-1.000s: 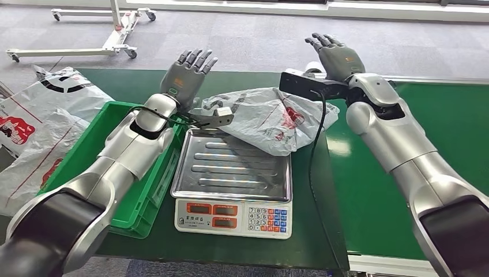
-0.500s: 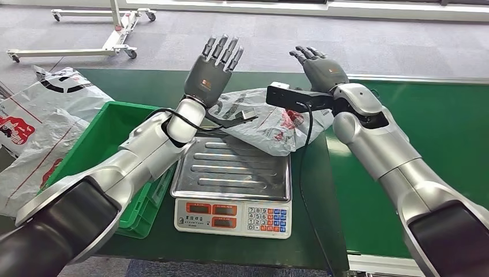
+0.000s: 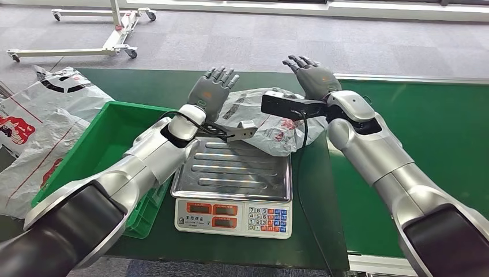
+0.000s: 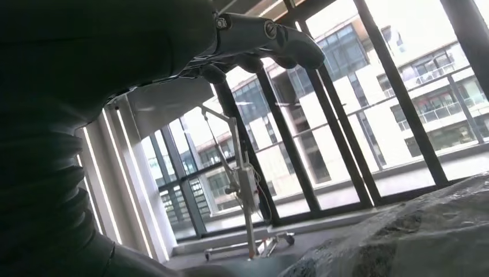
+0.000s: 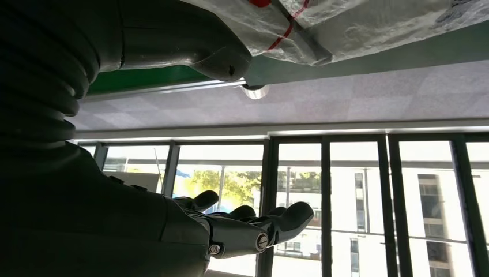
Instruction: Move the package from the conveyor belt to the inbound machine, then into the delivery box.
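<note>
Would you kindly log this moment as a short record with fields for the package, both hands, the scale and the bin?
package: grey plastic bag with red print, lying on the green table behind the scale, its near edge over the tray's back edge
left hand: raised, fingers apart, holding nothing, at the package's left side
right hand: raised, fingers apart, holding nothing, at the package's right side
scale: steel tray bare
green bin: left of the scale

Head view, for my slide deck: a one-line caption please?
Open left hand and right hand flank the package behind the scale.
</note>
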`<state>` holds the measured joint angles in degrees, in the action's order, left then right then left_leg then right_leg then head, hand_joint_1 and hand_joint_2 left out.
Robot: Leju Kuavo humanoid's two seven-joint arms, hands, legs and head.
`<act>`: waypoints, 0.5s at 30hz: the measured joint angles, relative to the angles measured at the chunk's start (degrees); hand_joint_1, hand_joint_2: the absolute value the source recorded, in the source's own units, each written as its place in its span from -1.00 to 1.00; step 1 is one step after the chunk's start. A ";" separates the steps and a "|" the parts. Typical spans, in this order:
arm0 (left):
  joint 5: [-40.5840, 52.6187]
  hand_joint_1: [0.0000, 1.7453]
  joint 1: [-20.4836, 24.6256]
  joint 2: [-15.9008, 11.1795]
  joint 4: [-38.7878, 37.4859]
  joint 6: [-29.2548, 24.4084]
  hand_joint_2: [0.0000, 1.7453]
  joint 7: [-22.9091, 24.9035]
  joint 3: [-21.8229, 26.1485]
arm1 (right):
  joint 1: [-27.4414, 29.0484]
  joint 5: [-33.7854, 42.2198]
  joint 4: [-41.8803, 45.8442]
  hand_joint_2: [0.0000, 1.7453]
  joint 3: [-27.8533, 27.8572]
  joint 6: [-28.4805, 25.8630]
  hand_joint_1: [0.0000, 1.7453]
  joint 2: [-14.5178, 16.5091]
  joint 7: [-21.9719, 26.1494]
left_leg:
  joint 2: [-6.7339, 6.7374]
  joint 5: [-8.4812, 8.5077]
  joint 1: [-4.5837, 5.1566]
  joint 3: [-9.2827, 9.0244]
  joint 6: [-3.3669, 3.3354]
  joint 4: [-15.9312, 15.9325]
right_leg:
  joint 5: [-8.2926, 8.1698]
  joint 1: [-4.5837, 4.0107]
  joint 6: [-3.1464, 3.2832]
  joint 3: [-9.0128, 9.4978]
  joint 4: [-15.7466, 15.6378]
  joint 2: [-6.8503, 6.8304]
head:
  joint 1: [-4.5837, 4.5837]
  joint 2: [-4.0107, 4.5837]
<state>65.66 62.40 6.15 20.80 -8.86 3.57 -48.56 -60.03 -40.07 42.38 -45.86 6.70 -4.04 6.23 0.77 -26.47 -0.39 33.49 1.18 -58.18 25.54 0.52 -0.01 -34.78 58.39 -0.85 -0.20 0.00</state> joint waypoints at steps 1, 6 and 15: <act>-0.47 -1.00 -0.10 0.15 -0.03 0.65 1.00 -0.48 1.40 | 0.23 0.02 0.00 1.00 -0.01 -0.01 -1.00 0.00 0.01 | 0.00 0.00 0.00 0.00 0.00 0.00 | 0.00 0.00 0.00 0.00 0.00 0.00 | -0.01 0.00; -3.66 -1.00 -0.37 0.83 -0.08 3.68 1.00 -2.29 6.64 | 0.89 0.09 0.00 1.00 -0.05 0.09 -1.00 0.00 0.12 | -0.01 0.00 0.00 0.01 0.00 0.00 | 0.00 -0.01 0.00 -0.01 0.00 -0.01 | -0.01 0.00; -8.38 -1.00 -0.46 1.18 0.16 6.74 1.00 -4.57 13.77 | 2.31 0.10 0.04 1.00 -0.33 0.36 -1.00 0.00 0.19 | -0.01 0.00 0.00 0.02 0.00 0.00 | 0.00 0.00 0.00 -0.01 0.00 -0.01 | -0.01 0.00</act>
<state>57.29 61.94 7.33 20.96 -2.12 -0.99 -34.79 -57.72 -39.98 42.42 -46.19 7.06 -4.04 6.42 0.76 -26.47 -0.39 33.51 1.18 -58.18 25.54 0.52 -0.01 -34.80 58.39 -0.86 -0.20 0.00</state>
